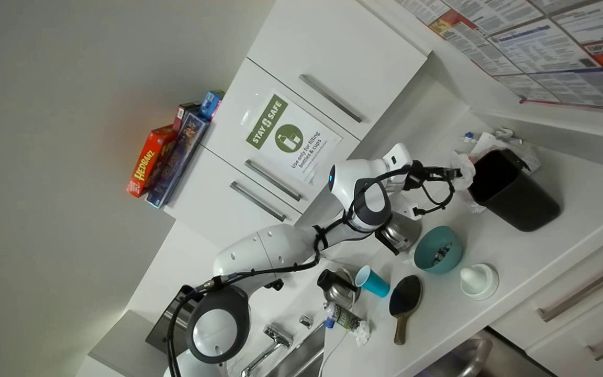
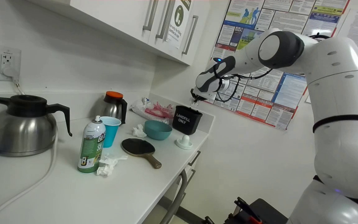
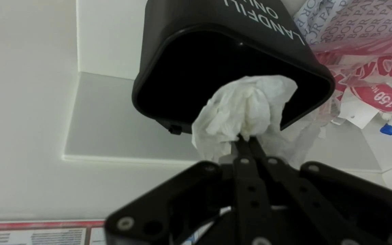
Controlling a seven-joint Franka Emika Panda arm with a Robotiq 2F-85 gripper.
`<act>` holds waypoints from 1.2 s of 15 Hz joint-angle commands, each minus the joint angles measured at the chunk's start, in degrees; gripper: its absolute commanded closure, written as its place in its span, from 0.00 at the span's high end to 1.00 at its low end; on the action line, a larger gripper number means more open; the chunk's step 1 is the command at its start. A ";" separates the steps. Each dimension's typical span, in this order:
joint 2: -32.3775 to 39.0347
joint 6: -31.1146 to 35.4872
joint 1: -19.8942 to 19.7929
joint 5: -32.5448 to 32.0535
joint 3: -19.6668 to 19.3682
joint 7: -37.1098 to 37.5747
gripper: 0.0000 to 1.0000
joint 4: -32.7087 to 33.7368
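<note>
Beneath wall cabinets (image 2: 117, 15) ran a white counter (image 2: 104, 199), a black bin (image 2: 186, 121) labelled LANDFILL ONLY standing near its walled end. The gripper (image 3: 245, 141) was clamped on a crumpled white tissue (image 3: 243, 112), no clear long axis, which showed beyond its tips across part of the bin's mouth in the wrist view. The pinched part was hidden, the bin's inside dark, contact with its rim uncertain.

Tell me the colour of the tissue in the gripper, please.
The tissue is white, clearest in the wrist view.
</note>
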 commanded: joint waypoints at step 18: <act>6.05 -1.57 0.78 5.19 -2.05 -3.05 1.00 7.95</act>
